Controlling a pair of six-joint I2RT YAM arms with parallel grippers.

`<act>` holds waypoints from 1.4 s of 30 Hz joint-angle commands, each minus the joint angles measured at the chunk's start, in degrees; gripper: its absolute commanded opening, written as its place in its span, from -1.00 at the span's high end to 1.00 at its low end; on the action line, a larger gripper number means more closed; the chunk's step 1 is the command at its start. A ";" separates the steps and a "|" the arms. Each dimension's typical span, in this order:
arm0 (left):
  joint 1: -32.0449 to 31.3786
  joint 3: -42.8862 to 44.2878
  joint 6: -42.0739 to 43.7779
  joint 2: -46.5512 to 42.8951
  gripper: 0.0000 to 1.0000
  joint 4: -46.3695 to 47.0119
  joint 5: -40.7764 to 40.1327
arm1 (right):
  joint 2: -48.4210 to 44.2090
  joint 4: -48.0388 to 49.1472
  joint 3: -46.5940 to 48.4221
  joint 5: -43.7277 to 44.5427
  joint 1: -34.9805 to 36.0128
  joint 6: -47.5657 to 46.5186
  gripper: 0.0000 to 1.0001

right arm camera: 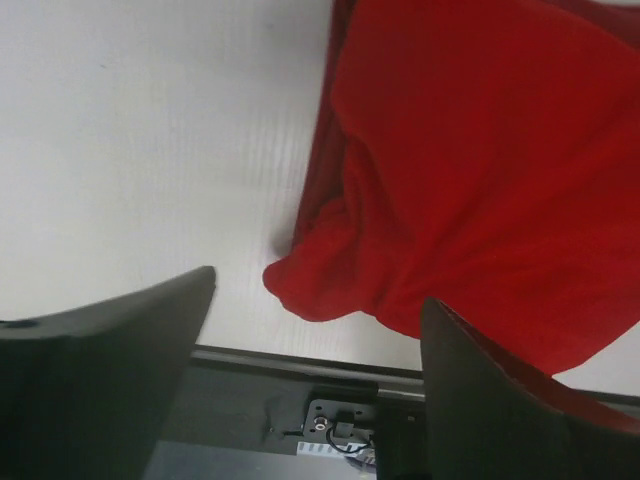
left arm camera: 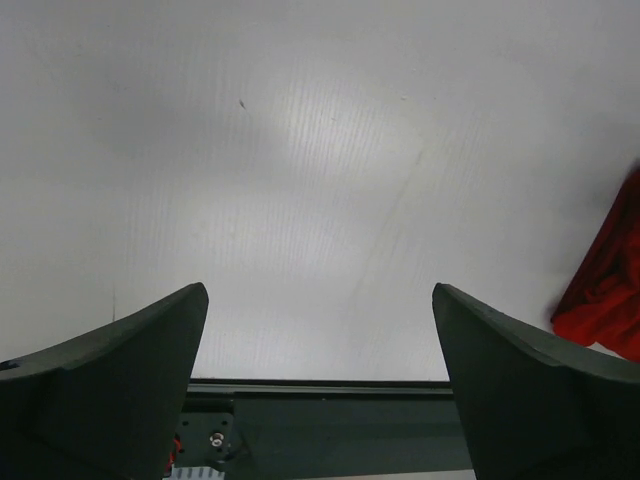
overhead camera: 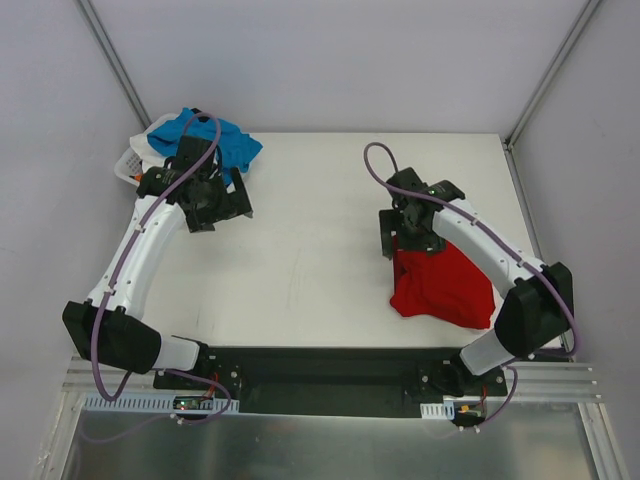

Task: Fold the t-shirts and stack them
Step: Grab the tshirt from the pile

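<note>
Right gripper (right arm camera: 318, 285) hangs open over the red shirt (right arm camera: 480, 180), left gripper (left arm camera: 320, 290) open too, both empty; better to pinch one hem corner, not the middle.

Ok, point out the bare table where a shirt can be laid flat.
Widest bare patch: the table middle, bordered by the left arm, the right arm and the near edge. A smaller one lies at the far right corner, beyond the red t-shirt. Crowded: the far left corner, where the turquoise t-shirt is heaped, and the near right.
</note>
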 commanded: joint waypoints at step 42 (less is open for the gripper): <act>-0.47 -5.51 -0.97 -6.41 -0.99 0.88 1.51 | 2.83 12.25 -18.47 -23.83 -17.91 7.80 0.98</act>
